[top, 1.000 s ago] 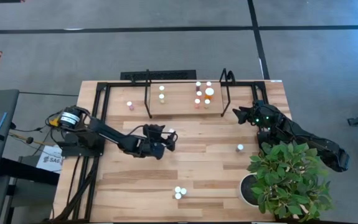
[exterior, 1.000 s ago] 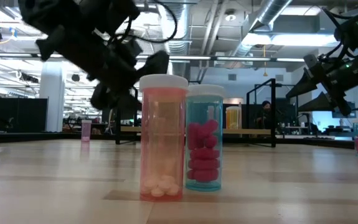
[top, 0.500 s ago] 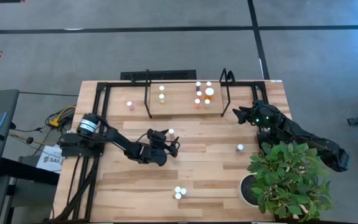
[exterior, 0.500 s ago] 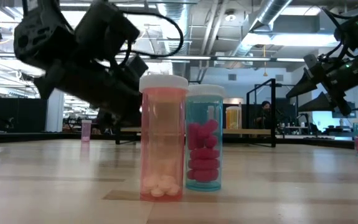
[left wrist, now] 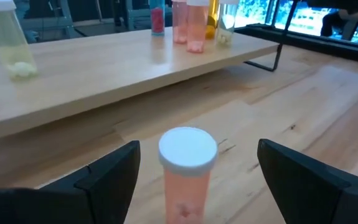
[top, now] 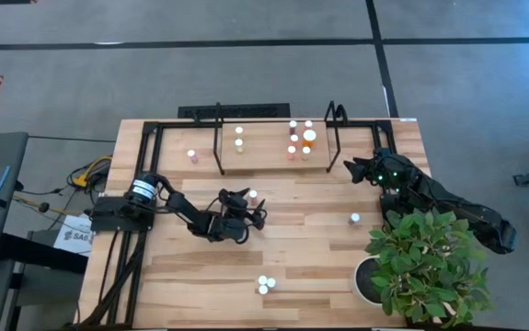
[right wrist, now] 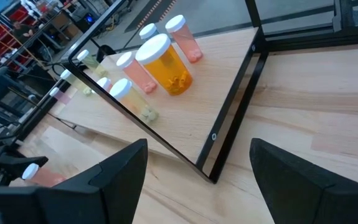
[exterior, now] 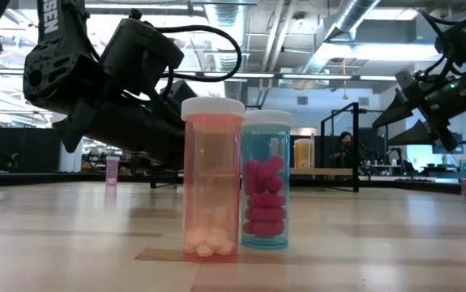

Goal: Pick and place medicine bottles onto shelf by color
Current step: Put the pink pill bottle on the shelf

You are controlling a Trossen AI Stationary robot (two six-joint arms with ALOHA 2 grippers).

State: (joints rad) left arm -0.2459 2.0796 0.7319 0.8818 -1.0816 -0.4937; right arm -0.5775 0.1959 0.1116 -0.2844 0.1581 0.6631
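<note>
My left arm has drawn in and dropped lower over the last second, and my left pincer (top: 257, 215) now sits low over the table with its fingers spread wide apart around a pink bottle (left wrist: 186, 169) that stands upright directly ahead of me, between the two fingers and not yet touched. Beyond that bottle, farther out from my pincer, the front edge of the shelf (left wrist: 98, 84) runs across my line of travel.

By my reckoning the job is past halfway. On the shelf I see two yellowish bottles at the left end, and a cluster of pink and orange bottles (top: 301, 140) with the big-capped one among them. Left on the table are the bottle at my fingers, a pink one left of the shelf, a group of three near the table's front edge, and one (top: 354, 218) off to my right, near the plant (top: 420, 262).

My right pincer (right wrist: 197, 180) waits, fingers apart, by the shelf's right end.

The table around my left pincer looks open enough. The things to mind, I judge, are the shelf's raised lip and the black hoop (top: 218, 138) ahead of me when I carry the bottle in.
</note>
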